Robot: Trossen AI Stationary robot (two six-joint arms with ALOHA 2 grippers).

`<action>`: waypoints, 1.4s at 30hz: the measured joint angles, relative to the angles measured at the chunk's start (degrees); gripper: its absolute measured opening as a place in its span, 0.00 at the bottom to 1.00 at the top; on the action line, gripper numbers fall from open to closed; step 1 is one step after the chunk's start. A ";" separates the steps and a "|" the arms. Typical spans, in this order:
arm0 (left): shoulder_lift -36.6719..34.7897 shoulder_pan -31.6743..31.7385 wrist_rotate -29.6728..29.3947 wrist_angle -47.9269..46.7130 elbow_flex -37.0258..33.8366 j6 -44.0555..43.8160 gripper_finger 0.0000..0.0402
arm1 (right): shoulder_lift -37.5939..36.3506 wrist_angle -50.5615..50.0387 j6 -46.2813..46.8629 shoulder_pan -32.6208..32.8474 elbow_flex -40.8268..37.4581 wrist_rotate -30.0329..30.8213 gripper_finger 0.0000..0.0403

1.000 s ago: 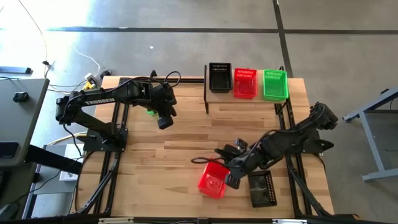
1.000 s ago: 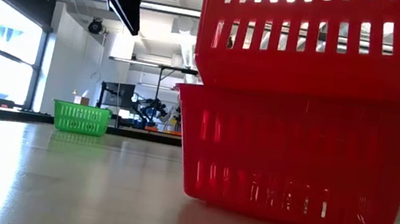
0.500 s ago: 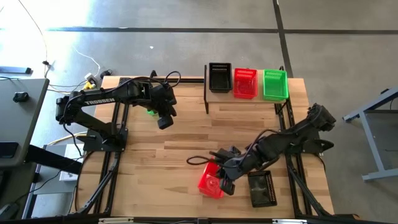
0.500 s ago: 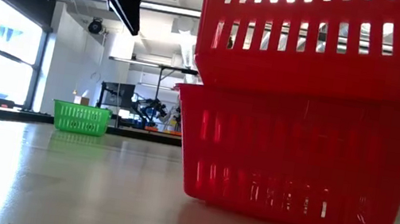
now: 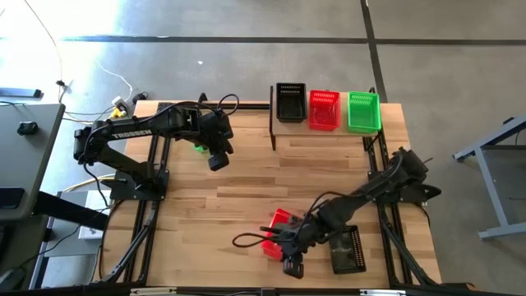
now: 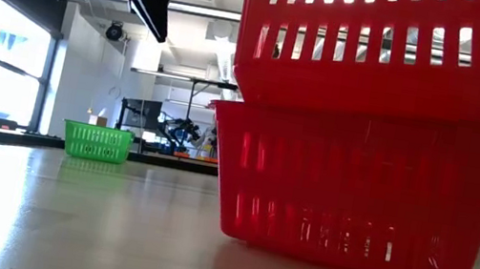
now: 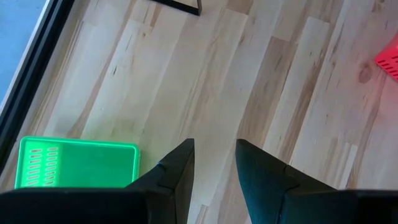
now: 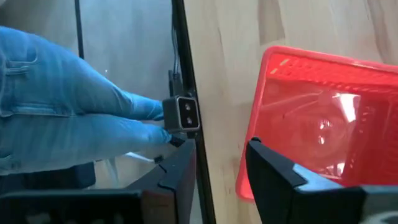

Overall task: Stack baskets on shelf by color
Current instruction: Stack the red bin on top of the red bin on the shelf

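Two red baskets (image 6: 372, 126) stand nested, one inside the other, on the table near its front edge (image 5: 275, 222). My right gripper (image 8: 221, 177) hangs open at the stack's near end (image 5: 292, 265), nothing between its fingers. A green basket (image 7: 78, 163) rests on the table at the far left, below my open left gripper (image 5: 218, 159), which hovers above it. On the shelf (image 5: 316, 131) at the far side stand a black basket (image 5: 290, 100), a red basket (image 5: 324, 109) and a green basket (image 5: 364, 113).
A black basket (image 5: 347, 249) lies on the table just right of the red stack. A person's legs in blue jeans (image 8: 62, 106) stand beyond the table's near edge. The table's middle is bare wood (image 5: 271, 177).
My right gripper has drawn off the red stack toward the table's near edge and slightly left. The two red baskets have stayed where they were.
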 joint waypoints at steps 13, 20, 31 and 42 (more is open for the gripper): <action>0.00 0.00 0.00 0.00 0.00 0.17 0.27 | 5.78 -0.10 0.46 0.00 0.00 -0.47 0.31; 0.00 0.00 0.00 0.00 0.00 0.17 0.27 | 6.10 -0.30 1.78 -0.02 -0.01 -0.66 0.20; 0.00 0.00 0.00 0.01 0.00 0.20 0.27 | 6.09 -1.78 4.73 -0.33 0.00 -0.79 0.01; 0.00 0.00 0.00 0.02 0.00 0.20 0.27 | 1.97 -3.14 3.87 -0.11 0.00 3.16 0.00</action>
